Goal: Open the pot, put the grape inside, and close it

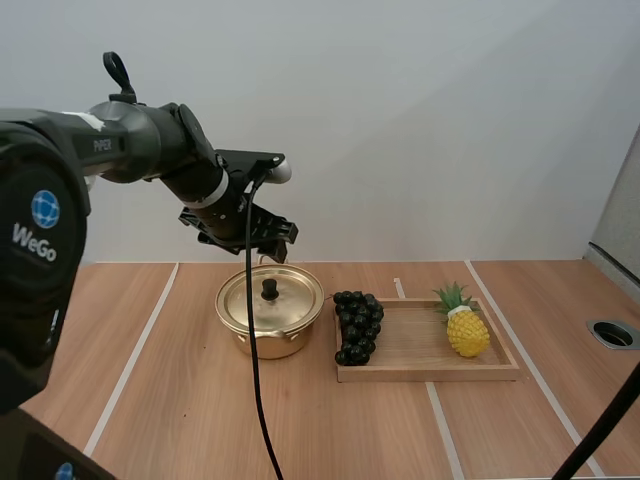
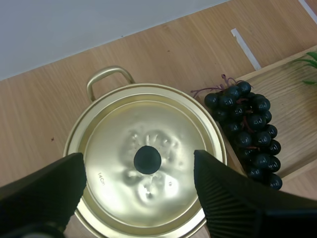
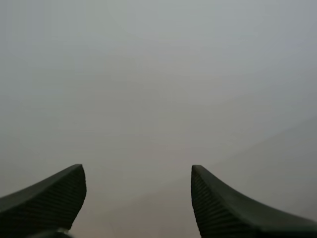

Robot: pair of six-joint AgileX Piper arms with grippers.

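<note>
Hovering over pot [image 1: 262,345] with left jaws spread to straddle lid knob [image 2: 147,159] for lifting; right jaws likewise released, idle.

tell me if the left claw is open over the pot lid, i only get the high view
Observer: Yes. The left wrist view shows the left claw open above the lid of the pot, with the black knob between its two sides, not gripped.
Operator: ok and what about the right claw
Observer: The right wrist view shows the right claw open as well, with nothing held between its sides.
</note>
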